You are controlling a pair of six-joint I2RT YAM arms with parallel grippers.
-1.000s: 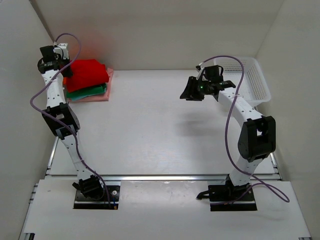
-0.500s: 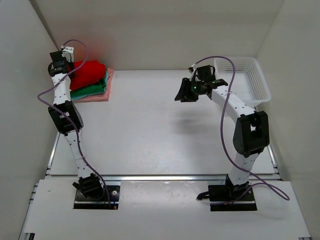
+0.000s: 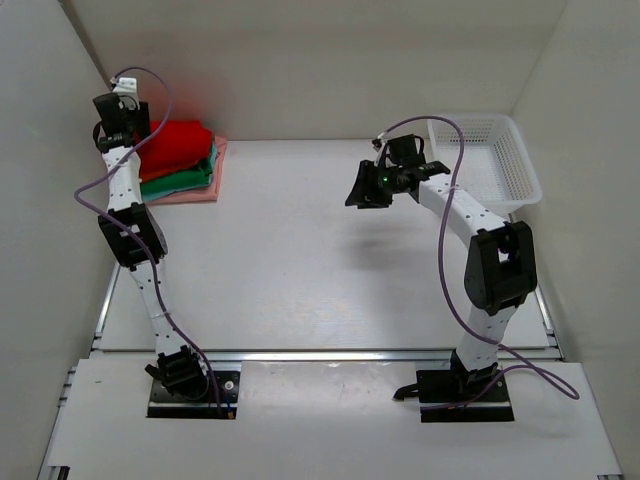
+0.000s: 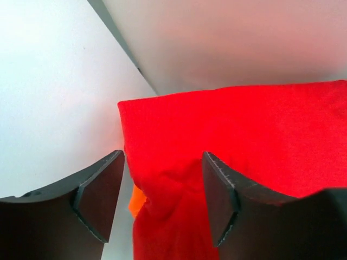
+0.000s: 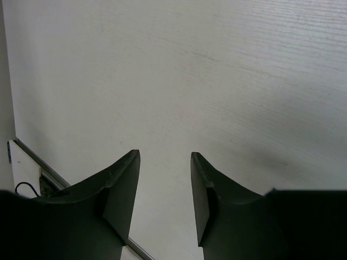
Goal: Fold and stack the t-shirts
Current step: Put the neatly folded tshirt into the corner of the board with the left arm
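The t-shirts lie stacked at the back left of the table. The large red shirt (image 3: pixel 178 143) is on top, over a green one (image 3: pixel 192 178) and a pale pink one (image 3: pixel 203 193). In the left wrist view a bit of the orange shirt (image 4: pixel 136 199) peeks out under the red shirt (image 4: pixel 244 135). My left gripper (image 3: pixel 127 133) hangs over the stack's left end. Its jaws (image 4: pixel 162 158) stand open with a bunched fold of red cloth lying loose beneath them. My right gripper (image 3: pixel 363 190) hovers open above bare table, nothing between its fingers (image 5: pixel 165 155).
A white mesh basket (image 3: pixel 528 172) stands at the back right corner. White walls close in the left, back and right sides, and the left wall runs close beside the stack. The table's metal front rail (image 5: pixel 49 176) shows in the right wrist view.
My left gripper has opened over the red shirt, which rests on the stack. My right gripper has drifted left over the table, still open.
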